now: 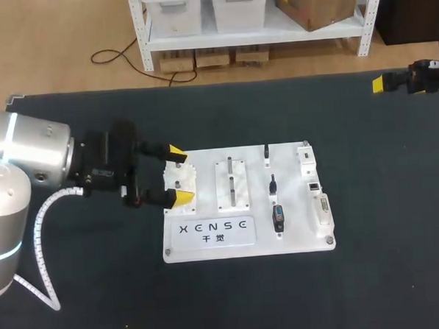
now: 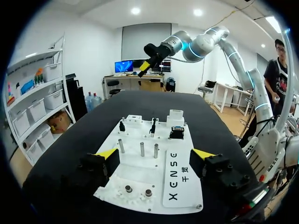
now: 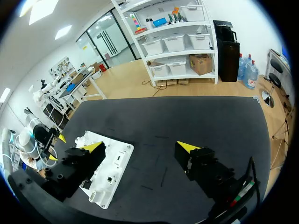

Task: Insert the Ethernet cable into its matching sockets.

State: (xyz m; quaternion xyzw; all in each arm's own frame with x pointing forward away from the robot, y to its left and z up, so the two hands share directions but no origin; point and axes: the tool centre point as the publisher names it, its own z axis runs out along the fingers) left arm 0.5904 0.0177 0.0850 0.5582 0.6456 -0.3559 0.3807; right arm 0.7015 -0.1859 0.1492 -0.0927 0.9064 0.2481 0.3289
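Head view: left gripper (image 1: pixel 179 175) open and empty at the left edge of the white connector board (image 1: pixel 208 235); small black plugs (image 1: pixel 272 184) stand right of board centre, sockets (image 1: pixel 314 185) along its right edge, Ethernet plug not distinguishable; right gripper (image 1: pixel 383 84) far right, well apart. Left wrist view: fingers (image 2: pixel 108 154) spread wide over the board (image 2: pixel 177 182), touching nothing. Right wrist view: right gripper (image 3: pixel 141 147) open, empty, above the black table (image 3: pixel 187 116), board (image 3: pixel 117 158) beside one finger

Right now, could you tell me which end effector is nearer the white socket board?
Left. The left end effector is at the white socket board's left end, over its edge; the right end effector is far off, near the table's back right corner.
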